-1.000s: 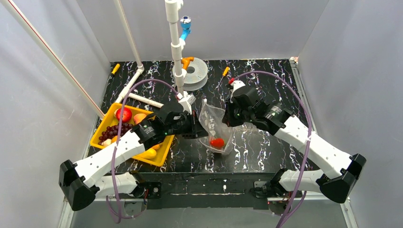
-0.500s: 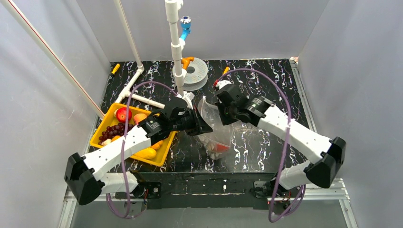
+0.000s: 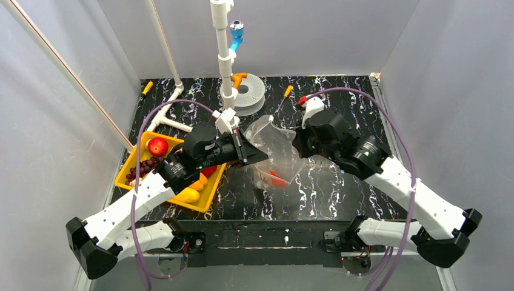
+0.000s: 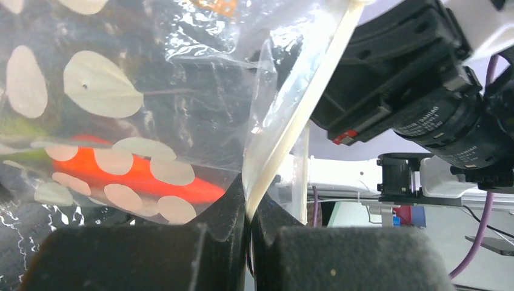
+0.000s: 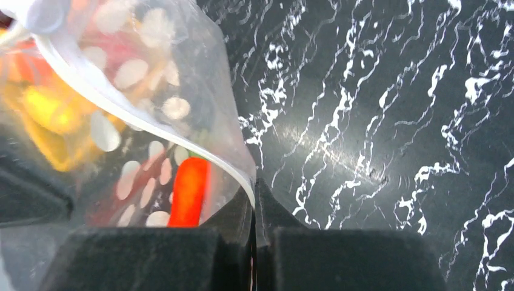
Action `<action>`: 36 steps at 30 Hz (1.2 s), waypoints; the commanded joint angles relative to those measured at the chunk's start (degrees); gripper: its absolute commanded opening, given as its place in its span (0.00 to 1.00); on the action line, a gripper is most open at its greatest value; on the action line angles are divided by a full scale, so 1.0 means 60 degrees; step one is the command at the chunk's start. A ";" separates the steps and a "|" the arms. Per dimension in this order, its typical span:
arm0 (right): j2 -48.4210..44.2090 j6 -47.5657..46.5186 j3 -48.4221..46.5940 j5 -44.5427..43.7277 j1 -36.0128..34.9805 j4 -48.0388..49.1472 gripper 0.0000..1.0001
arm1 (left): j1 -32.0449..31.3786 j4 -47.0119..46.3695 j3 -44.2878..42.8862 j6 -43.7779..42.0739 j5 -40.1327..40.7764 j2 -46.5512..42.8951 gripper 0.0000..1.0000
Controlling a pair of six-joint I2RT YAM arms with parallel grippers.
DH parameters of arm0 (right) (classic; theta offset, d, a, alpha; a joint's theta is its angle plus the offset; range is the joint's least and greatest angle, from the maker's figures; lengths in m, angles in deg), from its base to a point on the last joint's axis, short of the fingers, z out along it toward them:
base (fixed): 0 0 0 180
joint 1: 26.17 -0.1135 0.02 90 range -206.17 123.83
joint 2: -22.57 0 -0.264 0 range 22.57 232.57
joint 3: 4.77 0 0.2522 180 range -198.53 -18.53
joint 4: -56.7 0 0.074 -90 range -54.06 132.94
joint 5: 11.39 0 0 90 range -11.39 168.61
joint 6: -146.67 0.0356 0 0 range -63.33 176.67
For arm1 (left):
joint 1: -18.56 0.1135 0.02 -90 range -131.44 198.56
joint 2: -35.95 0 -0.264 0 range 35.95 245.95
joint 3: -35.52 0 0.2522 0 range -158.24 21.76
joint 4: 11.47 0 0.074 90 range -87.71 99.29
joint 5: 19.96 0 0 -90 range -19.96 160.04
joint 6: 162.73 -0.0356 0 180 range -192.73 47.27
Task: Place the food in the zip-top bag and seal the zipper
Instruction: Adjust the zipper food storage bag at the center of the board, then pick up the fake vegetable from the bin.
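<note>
Both arms have risen since half a second ago, and the mouth of the bag now spreads wider between them.

At the far left, the yellow tray [image 3: 130,159] holds most of the food: a red apple [image 3: 157,146], purple grapes [image 3: 140,168] and some yellow pieces. So we judge the loading far from done.

Next comes the left gripper [image 4: 249,209]. Its jaws are pinched tight on the whitish zipper [image 4: 306,91], which rises slanting from between the pads.

In the middle, the zip-top bag [image 3: 276,145] hangs between the two arms, above the table [image 5: 376,109]. One red-orange piece [image 3: 277,178] lies low inside it.

On the right, the right gripper [image 5: 254,200] is clamped on the opposite edge of the mouth, with the film fanning out from its closed tips.

We read the step in hand as opening the mouth and steadying the bag. To do it well, we should:
- pull evenly from both sides, so the slick strip does not slide out of either grip;
- avoid tilting the bag, so the piece inside stays at the bottom;
- set the bag down before one gripper lets go to fetch from the tray, with its mouth gaping and turned toward the tray.
</note>
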 commanded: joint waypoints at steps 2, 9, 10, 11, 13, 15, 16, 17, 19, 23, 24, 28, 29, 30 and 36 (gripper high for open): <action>-0.0040 -0.0266 0.0033 -0.0256 0.0034 0.1006 0.01 | -0.0013 0.0384 -0.0014 -0.0167 0.0366 0.0276 0.00; 0.0295 -0.0163 0.0430 -0.0748 0.0035 0.0267 0.01 | -0.0013 -0.0321 0.0745 0.0079 -0.0294 0.0533 0.00; 0.0203 -0.0135 0.0472 -0.0639 0.0035 0.0311 0.01 | -0.0008 -0.0300 0.0729 -0.0007 -0.0328 0.0543 0.00; 0.0120 -0.0099 0.0477 -0.0482 0.0035 0.0360 0.01 | -0.0006 -0.0191 0.0667 -0.0156 -0.0345 0.0541 0.09; -0.0016 -0.0074 0.0390 -0.0184 0.0031 0.0414 0.01 | -0.0017 0.0205 0.0406 -0.0651 -0.0331 0.0522 0.28; -0.0136 -0.0062 0.0361 -0.0019 0.0034 0.0560 0.01 | -0.0002 0.0799 0.0058 -0.1237 -0.0303 0.0426 0.45; -0.0171 -0.0059 0.0373 -0.0022 0.0034 0.0596 0.01 | 0.0024 0.1161 -0.0175 -0.1629 -0.0254 0.0352 0.54; -0.0199 -0.0082 0.0389 -0.0050 0.0035 0.0626 0.01 | 0.0044 0.1625 -0.0426 -0.2025 -0.0217 0.0281 0.59; -0.0224 -0.0133 0.0426 -0.0227 0.0030 0.0659 0.01 | 0.0146 0.2712 -0.1067 -0.2878 0.0014 0.0041 0.70; -0.0259 -0.0216 0.0544 -0.0504 0.0034 0.0614 0.01 | 0.0287 0.4624 -0.2190 -0.4419 0.1108 -0.0656 0.79; -0.0287 -0.0217 0.0572 -0.0528 0.0035 0.0625 0.01 | 0.0300 0.5092 -0.2384 -0.4689 0.1596 -0.0839 0.80; -0.0382 -0.0185 0.0683 -0.0544 0.0033 0.0703 0.01 | 0.0398 0.6755 -0.2647 -0.5409 0.4070 -0.1122 0.83; -0.0411 -0.0165 0.0707 -0.0525 0.0034 0.0733 0.01 | 0.0424 0.7138 -0.2640 -0.5439 0.4751 -0.1085 0.83; -0.0422 -0.0152 0.0720 -0.0518 0.0029 0.0742 0.01 | 0.0449 0.7459 -0.2580 -0.5417 0.5420 -0.1018 0.83; -0.0498 -0.0149 0.0834 -0.0543 0.0034 0.0715 0.01 | 0.0754 0.8190 -0.1213 -0.3783 0.8405 -0.1254 0.90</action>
